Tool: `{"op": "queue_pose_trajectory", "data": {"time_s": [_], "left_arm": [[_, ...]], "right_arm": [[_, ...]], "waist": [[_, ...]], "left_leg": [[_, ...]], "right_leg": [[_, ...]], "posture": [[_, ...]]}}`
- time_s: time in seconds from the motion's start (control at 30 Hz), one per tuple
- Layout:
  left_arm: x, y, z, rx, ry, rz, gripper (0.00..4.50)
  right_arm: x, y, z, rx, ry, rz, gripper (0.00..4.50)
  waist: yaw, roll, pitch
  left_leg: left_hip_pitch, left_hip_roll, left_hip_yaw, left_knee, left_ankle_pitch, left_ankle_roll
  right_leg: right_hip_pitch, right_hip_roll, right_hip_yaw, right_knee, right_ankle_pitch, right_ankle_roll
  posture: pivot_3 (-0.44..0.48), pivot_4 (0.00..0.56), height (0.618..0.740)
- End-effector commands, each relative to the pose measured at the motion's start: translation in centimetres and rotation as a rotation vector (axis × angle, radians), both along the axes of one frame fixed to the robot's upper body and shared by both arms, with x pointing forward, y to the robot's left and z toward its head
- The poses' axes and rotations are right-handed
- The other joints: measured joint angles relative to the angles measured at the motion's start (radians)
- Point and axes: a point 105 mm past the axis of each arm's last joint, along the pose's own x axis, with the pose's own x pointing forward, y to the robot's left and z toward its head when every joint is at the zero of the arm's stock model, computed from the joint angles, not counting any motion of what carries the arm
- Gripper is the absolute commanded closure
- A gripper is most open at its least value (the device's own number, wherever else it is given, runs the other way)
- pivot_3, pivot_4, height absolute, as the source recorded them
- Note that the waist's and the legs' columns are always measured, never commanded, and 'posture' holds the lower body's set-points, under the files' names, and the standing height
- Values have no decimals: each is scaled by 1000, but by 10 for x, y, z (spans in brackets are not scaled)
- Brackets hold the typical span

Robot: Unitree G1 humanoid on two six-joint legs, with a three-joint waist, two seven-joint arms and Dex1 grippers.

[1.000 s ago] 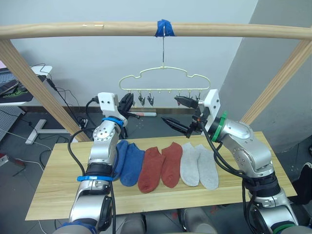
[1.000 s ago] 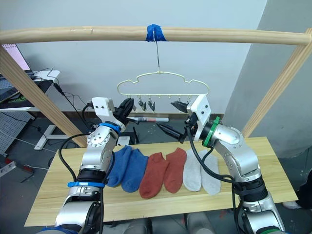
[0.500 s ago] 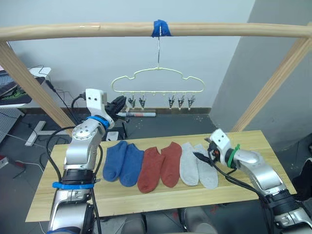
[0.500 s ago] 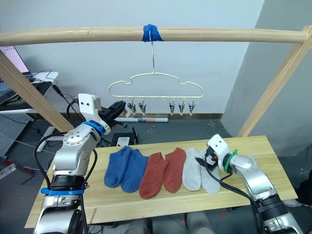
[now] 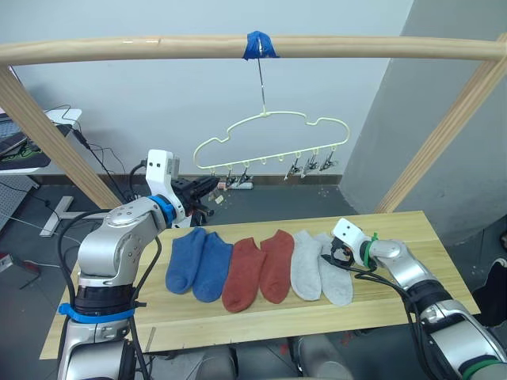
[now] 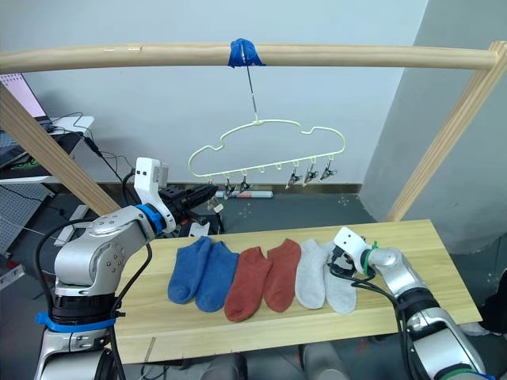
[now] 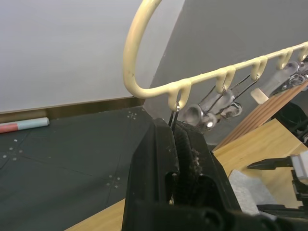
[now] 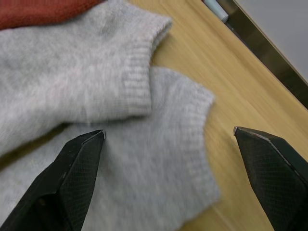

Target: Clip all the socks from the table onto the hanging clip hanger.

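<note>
Landmark: the clip hanger (image 5: 273, 142), hung by its hook from the taped pole (image 5: 253, 47) and tilted, its left end low.

Six socks lie in a row on the bench (image 5: 412, 229) below the clip hanger: two blue socks (image 5: 198, 261), two rust-red socks (image 5: 257, 269), two grey socks (image 5: 321, 265). None is clipped yet.

The left gripper (image 7: 175, 144) has its jaws together on the clip at the low left end of the clip hanger. The right gripper (image 8: 168, 144) has its jaws wide apart, straddling the cuff of the outer grey sock (image 8: 159, 159), which overlaps its mate (image 8: 72, 96).

Likely faults:
- Closing here may pinch both grey socks, because the cuffs overlap.
- A shallow bite on soft knit may slip during lifting.
- The clip hanger swings freely; releasing or pulling the left hold may set it swaying, or unseat the hook.
</note>
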Motion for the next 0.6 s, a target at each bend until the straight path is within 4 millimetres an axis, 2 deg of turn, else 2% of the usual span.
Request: {"op": "queue_pose_trajectory", "data": {"time_s": [0.03, 0.1, 0.3, 0.47, 0.6], "left_arm": [[-2, 8, 1, 12, -3, 33, 4500], [-2, 8, 2, 10, -3, 31, 4500], [-3, 10, 0, 22, -3, 43, 4500], [-3, 7, 0, 16, -1, 37, 4500], [-2, 5, 0, 8, 5, 27, 4500]], "right_arm": [[-7, -9, -15, -48, 50, 8, 343], [-9, -9, -17, -32, 70, -1, 822], [-13, -14, -18, -4, 102, -25, 2836], [-18, -27, -16, -8, 94, -35, 4483], [-24, -40, -10, 3, 77, -56, 4483]], "waist": [[0, 0, 0], [0, 0, 0], [1, 0, 0], [1, 0, 0], [2, -1, 0]], "left_leg": [[0, 0, 0, 0, 0, 0], [1, 0, 0, 0, 0, 0], [3, 0, 0, 1, 0, 0], [3, 0, 0, 1, 0, 0], [2, 0, 0, 1, 0, 0]], "right_leg": [[0, 0, 0, 0, 0, 0], [1, 0, 0, 0, 0, 0], [2, 0, 0, 2, 1, 1], [2, 0, 0, 1, 0, 0], [2, 0, 0, 1, 0, 0]], "posture": [[-44, 156, 740], [-42, 157, 740], [-41, 160, 740], [-52, 163, 740], [-59, 164, 740]]}}
